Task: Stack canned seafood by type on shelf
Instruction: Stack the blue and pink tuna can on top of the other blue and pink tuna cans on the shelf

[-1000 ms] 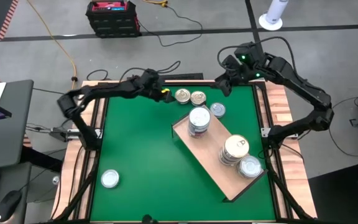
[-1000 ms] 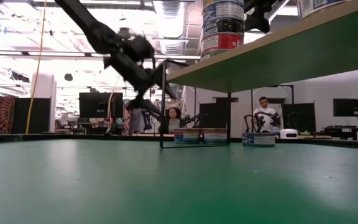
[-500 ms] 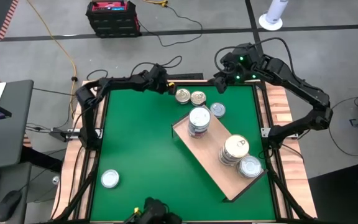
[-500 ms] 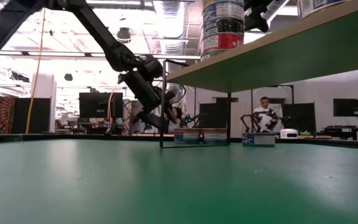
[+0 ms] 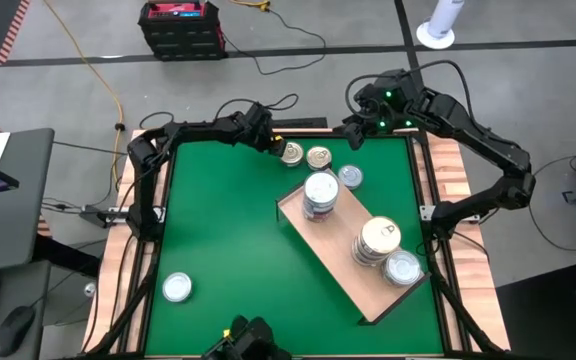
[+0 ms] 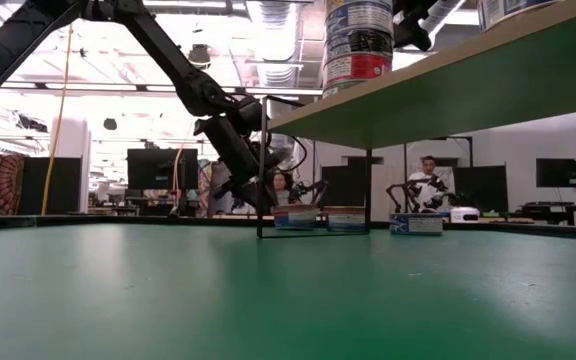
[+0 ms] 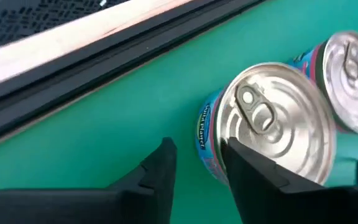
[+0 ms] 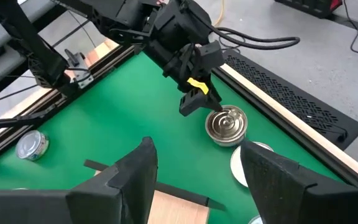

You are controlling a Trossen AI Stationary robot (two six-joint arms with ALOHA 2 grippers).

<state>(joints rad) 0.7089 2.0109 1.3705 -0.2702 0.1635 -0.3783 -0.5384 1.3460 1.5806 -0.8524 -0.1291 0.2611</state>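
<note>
Grey concrete floor (image 5: 58, 80) surrounds the green mat (image 5: 228, 230). Beyond the mat's far edge sits a black and red box (image 5: 180, 27) with a yellow cable (image 5: 93, 72) trailing past. Bright ceiling lights (image 6: 268, 40) and dark monitors (image 6: 153, 168) fill the room behind.

tins (image 5: 319, 157): four loose (silver lids) | shelf (image 5: 340, 262): two stacks

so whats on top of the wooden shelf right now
On the shelf: one stack of cans, a second stack, and a single silver-lidded can. From above only the top lids show, so the number per stack is hidden.
</note>
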